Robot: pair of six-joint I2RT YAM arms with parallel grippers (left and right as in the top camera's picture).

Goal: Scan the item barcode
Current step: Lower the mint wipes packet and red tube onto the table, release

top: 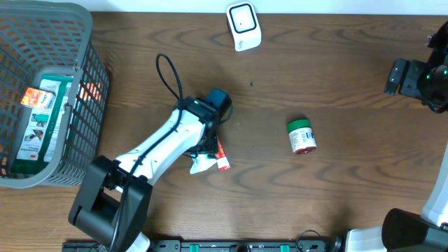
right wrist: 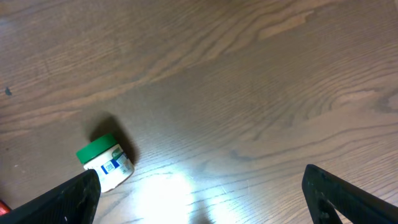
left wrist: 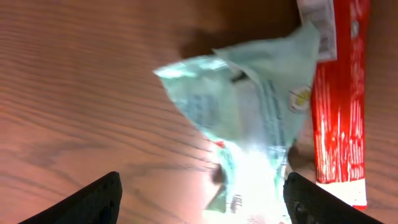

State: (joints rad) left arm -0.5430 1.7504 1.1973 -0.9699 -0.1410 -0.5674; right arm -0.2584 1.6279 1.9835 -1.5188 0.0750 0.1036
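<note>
My left claw (left wrist: 205, 202) stands wide, its two fingertips in the lower corners of the wrist view, and it grips nothing. Between them, lying loose on the wooden table (left wrist: 74, 93), is a crumpled pale green packet (left wrist: 249, 118). Its upper corner laps over a red packet (left wrist: 339, 106) that runs down the right side of that frame. From overhead, both packets lie just below the middle of the frame, under my left wrist. I take the pale green packet to be the item for scanning, though I can make out no barcode on the face that shows. My right claw (right wrist: 199, 193) is also spread wide and empty, hovering over bare wood at the right edge of the overhead view. A green-lidded jar (right wrist: 106, 163) lies on its side between my two arms. The white scanner (top: 243, 26) sits at the top centre, well apart from the packets. A grey basket (top: 91, 77) in the upper left holds a box (top: 42, 122). As I judge it, the scan itself is not yet done. I have yet to take hold of the packet, carry it up to the scanner and turn its barcode toward it.
</note>
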